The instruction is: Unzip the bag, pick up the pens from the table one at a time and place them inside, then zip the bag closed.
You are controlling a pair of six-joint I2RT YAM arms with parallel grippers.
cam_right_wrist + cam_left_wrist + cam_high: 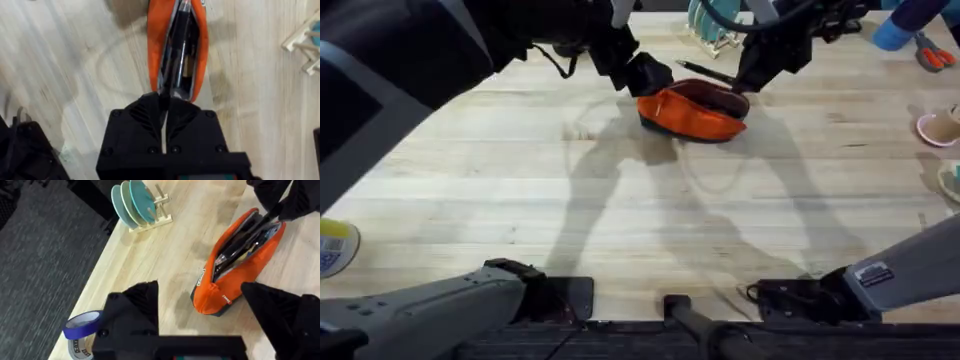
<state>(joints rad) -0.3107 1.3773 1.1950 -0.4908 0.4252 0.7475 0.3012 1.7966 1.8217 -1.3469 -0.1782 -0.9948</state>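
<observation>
oblong orange fabric pouch with dark navy base [692, 113] lying unzipped on the far middle of the light wood plank table [620, 220]. right gripper [164, 102] pinched together at the pouch's open end, holding a pen. left gripper [200, 305] spread wide, above and short of the opposite end. slim black pen [705, 71] held above the pouch.

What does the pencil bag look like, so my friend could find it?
Look at the far middle of the wooden table, just in front of the rack of teal plates. The bag lies there between the two grippers, bright orange with a dark base, its top zip open.
</observation>
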